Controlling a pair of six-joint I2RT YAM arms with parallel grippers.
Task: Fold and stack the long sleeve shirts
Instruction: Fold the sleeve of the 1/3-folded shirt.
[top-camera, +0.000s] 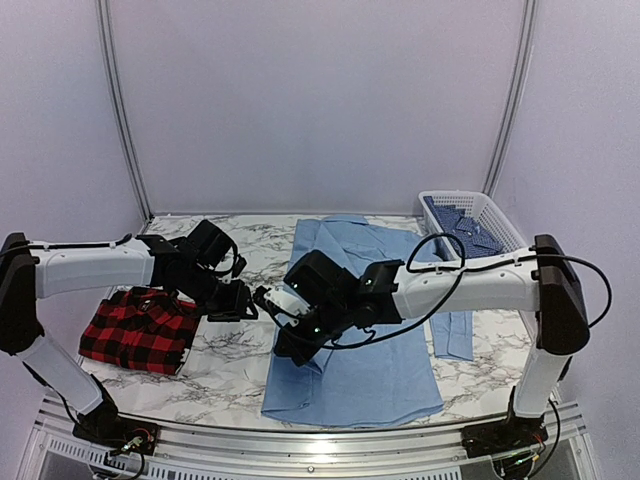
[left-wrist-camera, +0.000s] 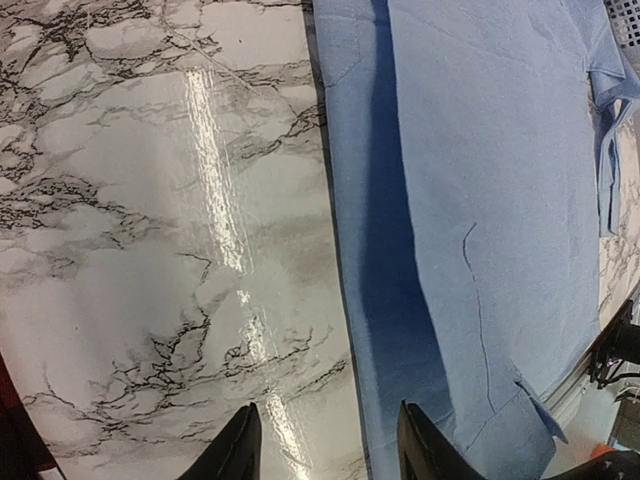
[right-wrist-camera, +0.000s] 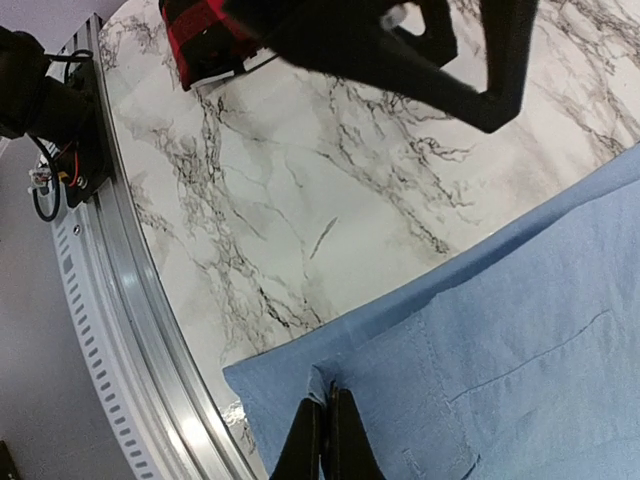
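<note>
You have the plaid shirt (top-camera: 135, 330) apparently folded; the blue shirt (top-camera: 370, 380) lies flat, unfolded. Your right gripper (right-wrist-camera: 325, 440) pinches its edge, while the left gripper (left-wrist-camera: 325, 445) gapes empty.

Your two arms match: the left arm (top-camera: 90, 268) and the right arm (top-camera: 470, 283) both have smooth white tube links, bulky black housings at the joints and black bases. A thin black cable (top-camera: 436, 236) loops over the right one's white link. The left gripper (left-wrist-camera: 328, 432) and the right gripper (right-wrist-camera: 323, 405) carry slim black fingers that taper toward the tips.
</note>
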